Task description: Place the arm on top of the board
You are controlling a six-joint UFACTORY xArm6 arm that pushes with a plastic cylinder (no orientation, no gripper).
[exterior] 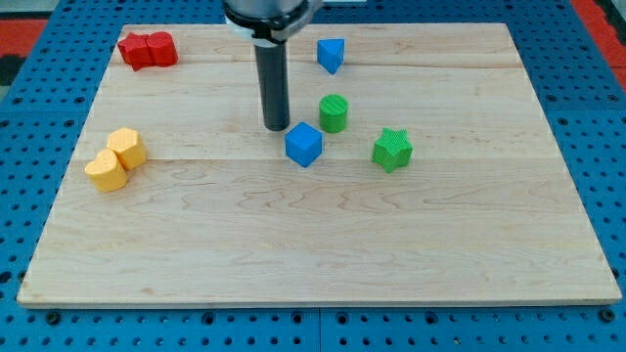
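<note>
Wooden board (323,244) lying flat on a blue perforated table (29,196), holding eight blocks in all, none stacked.

Two red: a pair of red blocks (148,50) touching each other near the view's top left corner, exact shape hard to tell. Two yellow: a yellow hexagonal block (127,147) and a yellow heart-like block (106,170), touching, at the view's left edge. Two blue: a blue wedge-like block (332,55) near the view's top, a blue cube (304,144) close to the middle. Two green: a green cylinder (334,113) just above and right of the blue cube, a green star block (392,149) further to the view's right, apart from the others.

Dark rod coming down upright from the view's top, over the upper middle part of the board. My tip (276,127) just to the left of the blue cube and the green cylinder, near both, seemingly touching neither. No jaws on this arm, only the plain rod, holding nothing.
</note>
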